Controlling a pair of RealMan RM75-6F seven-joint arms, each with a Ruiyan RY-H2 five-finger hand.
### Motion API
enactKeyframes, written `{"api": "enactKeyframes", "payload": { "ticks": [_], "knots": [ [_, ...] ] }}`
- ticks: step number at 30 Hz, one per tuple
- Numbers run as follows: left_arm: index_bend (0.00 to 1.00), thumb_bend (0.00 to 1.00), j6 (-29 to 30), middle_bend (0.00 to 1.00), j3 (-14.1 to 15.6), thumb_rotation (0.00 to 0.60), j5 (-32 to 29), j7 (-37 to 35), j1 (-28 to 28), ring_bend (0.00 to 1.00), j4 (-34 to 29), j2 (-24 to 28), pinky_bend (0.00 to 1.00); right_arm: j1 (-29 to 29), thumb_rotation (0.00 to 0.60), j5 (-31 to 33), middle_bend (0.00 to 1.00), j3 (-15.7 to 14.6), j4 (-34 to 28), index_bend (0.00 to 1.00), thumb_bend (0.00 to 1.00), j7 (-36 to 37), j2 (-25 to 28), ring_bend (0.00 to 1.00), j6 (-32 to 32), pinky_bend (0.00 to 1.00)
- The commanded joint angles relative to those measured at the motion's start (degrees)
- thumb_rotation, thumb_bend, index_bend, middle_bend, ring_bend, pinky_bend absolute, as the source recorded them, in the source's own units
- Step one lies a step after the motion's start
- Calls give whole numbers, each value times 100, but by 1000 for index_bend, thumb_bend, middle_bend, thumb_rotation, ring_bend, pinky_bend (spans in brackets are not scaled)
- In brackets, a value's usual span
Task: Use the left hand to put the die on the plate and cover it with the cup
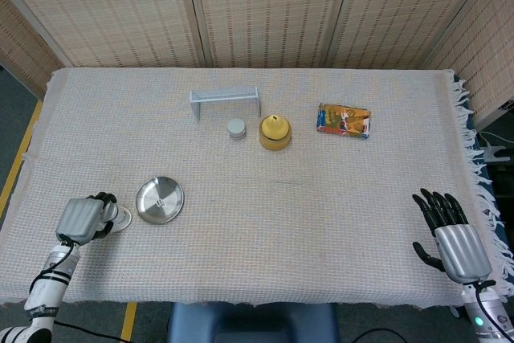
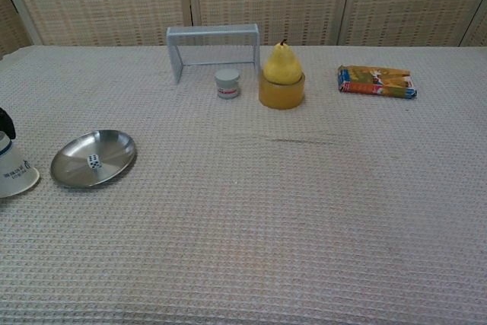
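Holding the white paper cup (image 1: pixel 116 218) upside down, the robot's left hand (image 1: pixel 80 219) sits near the table's front left corner, its dark fingers curled around the cup's closed end. From the chest view the cup's wide mouth appears to rest on the woven tablecloth (image 2: pixel 289 211), just left of the round metal plate (image 2: pixel 114 165) and not touching it. The white die (image 2: pixel 93 161) lies uncovered on the plate, near its centre, so the first step looks done and the cup, taken off the die, is being set down on the table. By this reading, the next move calls for letting go of the cup on the tablecloth and drawing the hand away.

Far from the plate, at the table's front right corner, the right hand (image 1: pixel 451 236) hovers palm down, its fingers spread and holding nothing. Beyond the plate, toward the back of the table, stand a small grey rack (image 1: pixel 225 100), a little jar (image 1: pixel 236 128), a yellow pear on a stand (image 1: pixel 275 131) and a colourful packet (image 1: pixel 344 120).
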Motion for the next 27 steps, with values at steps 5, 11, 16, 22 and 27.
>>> {"api": "enactKeyframes", "payload": {
  "ticks": [5, 11, 16, 22, 27],
  "knots": [
    [0, 361, -30, 37, -20, 600, 77, -307, 64, 445, -222, 157, 747, 13, 600, 11, 0, 0, 4, 0, 193, 2, 1, 0, -38, 0],
    [0, 333, 67, 0, 10, 600, 255, -607, 187, 168, -401, 308, 615, 8, 600, 1, 0, 0, -9, 0, 193, -2, 11, 0, -27, 0],
    [0, 325, 229, 0, 106, 600, 498, -903, 364, 37, -588, 513, 443, 2, 600, -9, 0, -3, -10, 0, 193, -12, 5, 0, -15, 0],
    [0, 328, 1710, 0, 387, 600, 1463, -1729, 1241, 0, -573, 744, 201, -67, 600, -87, 0, 11, -26, 0, 194, -11, 32, 0, 177, 0],
    [0, 320, 2118, 0, 517, 600, 1812, -2013, 1545, 0, -612, 952, 168, -79, 600, -59, 0, 27, -31, 0, 194, -72, 13, 0, 185, 0]
  ]
}}
